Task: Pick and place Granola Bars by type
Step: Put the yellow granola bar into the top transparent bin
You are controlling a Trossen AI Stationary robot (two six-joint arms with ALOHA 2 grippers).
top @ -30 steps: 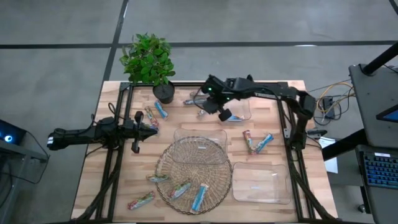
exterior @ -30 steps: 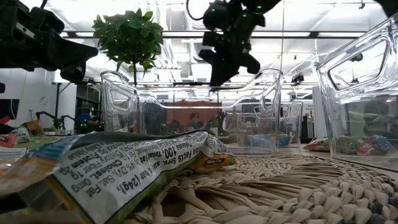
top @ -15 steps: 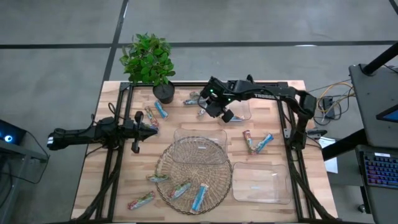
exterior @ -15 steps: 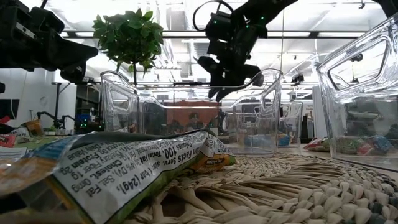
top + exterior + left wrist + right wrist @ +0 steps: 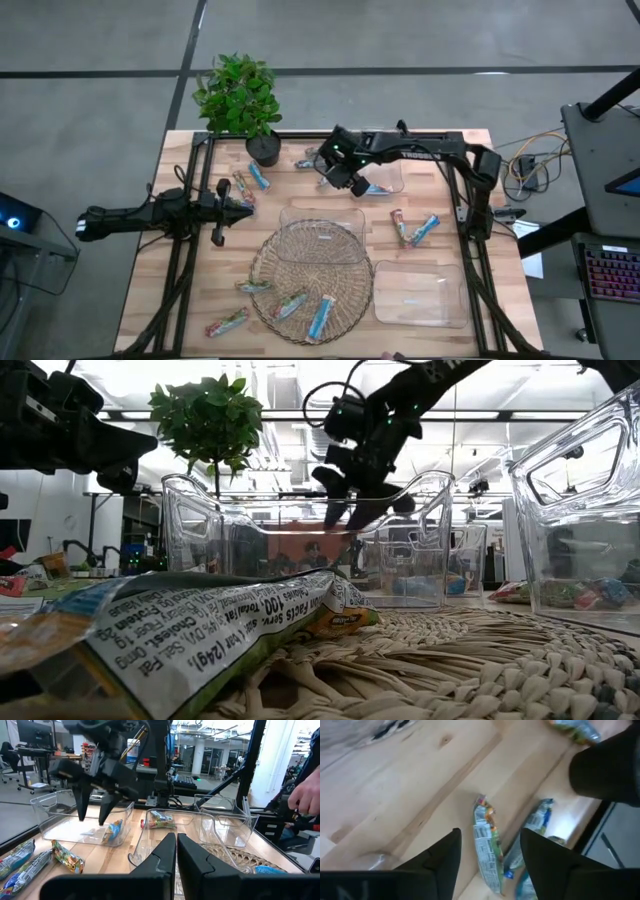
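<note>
Granola Bars lie scattered: two (image 5: 252,181) by the plant pot, two (image 5: 412,229) at the right, several (image 5: 290,305) on and beside the wicker mat (image 5: 310,275), one blue (image 5: 378,188) in the far tray. My right gripper (image 5: 338,180) hangs open, slanting down over the far middle of the table. In its wrist view its fingers stand on either side of a green-silver bar (image 5: 485,845) lying flat on the wood, above it and apart from it; a blue bar (image 5: 536,822) lies beside it. My left gripper (image 5: 176,855) waits shut and level at the left side.
A potted plant (image 5: 240,100) stands at the far left. Three clear trays sit on the table: one far (image 5: 392,172), one in the middle (image 5: 320,217) overlapping the mat, one near right (image 5: 420,293). A person's hand (image 5: 305,800) shows beyond the table.
My right gripper has come down toward the bars at the far middle of the table, shifted slightly toward the left edge, rolled a little and opened its fingers. No bar has moved.
</note>
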